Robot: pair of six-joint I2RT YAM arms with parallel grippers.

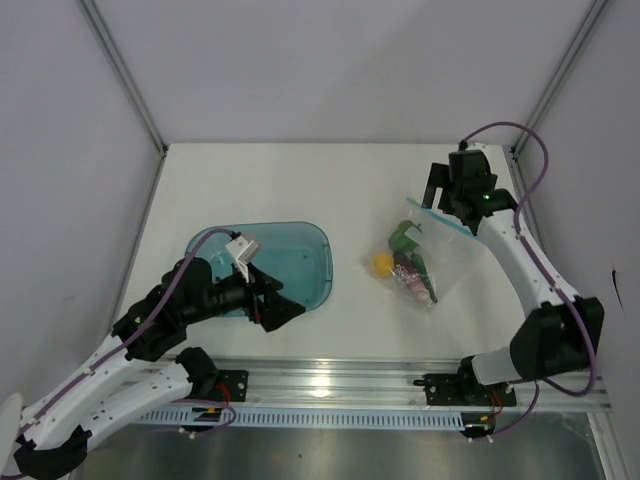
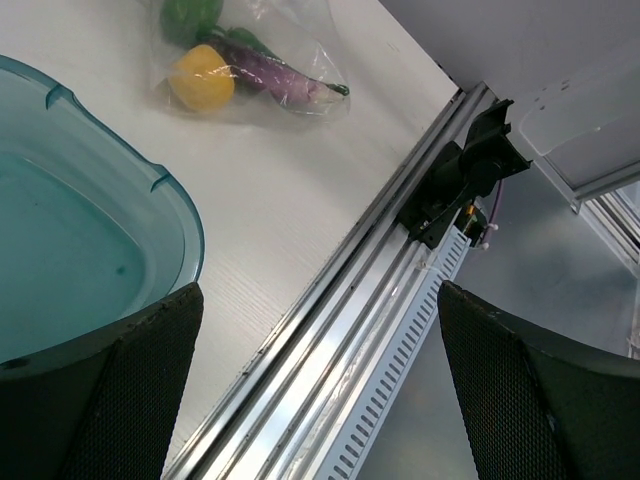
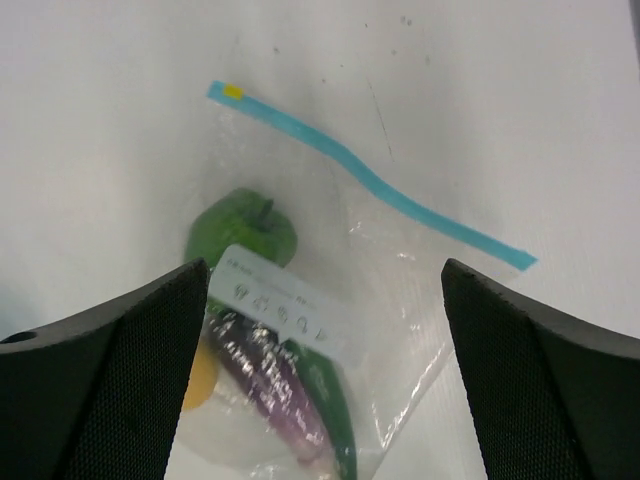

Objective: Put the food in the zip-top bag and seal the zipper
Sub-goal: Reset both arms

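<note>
The zip-top bag (image 1: pixel 425 255) lies flat on the white table at the right, and my right gripper (image 1: pixel 447 200) hangs open well above its zipper end, touching nothing. Inside the bag sits the food: a green vegetable (image 3: pixel 240 228), a round yellow fruit (image 3: pixel 198 375) and a purple piece (image 3: pixel 275 385). The zipper (image 3: pixel 370 180) runs as a thin teal strip across the bag's far edge. In the right wrist view the gripper (image 3: pixel 325 270) has nothing between its fingers. My left gripper (image 1: pixel 280 303) stands open and empty at the tray's near right corner; in its own view (image 2: pixel 318 300) the bag (image 2: pixel 250 60) is far off.
A translucent teal tray (image 1: pixel 315 245) lies left of centre, under the left wrist. An aluminium rail (image 1: pixel 340 385) runs along the near table edge. Grey walls and frame posts close the table at the back and sides.
</note>
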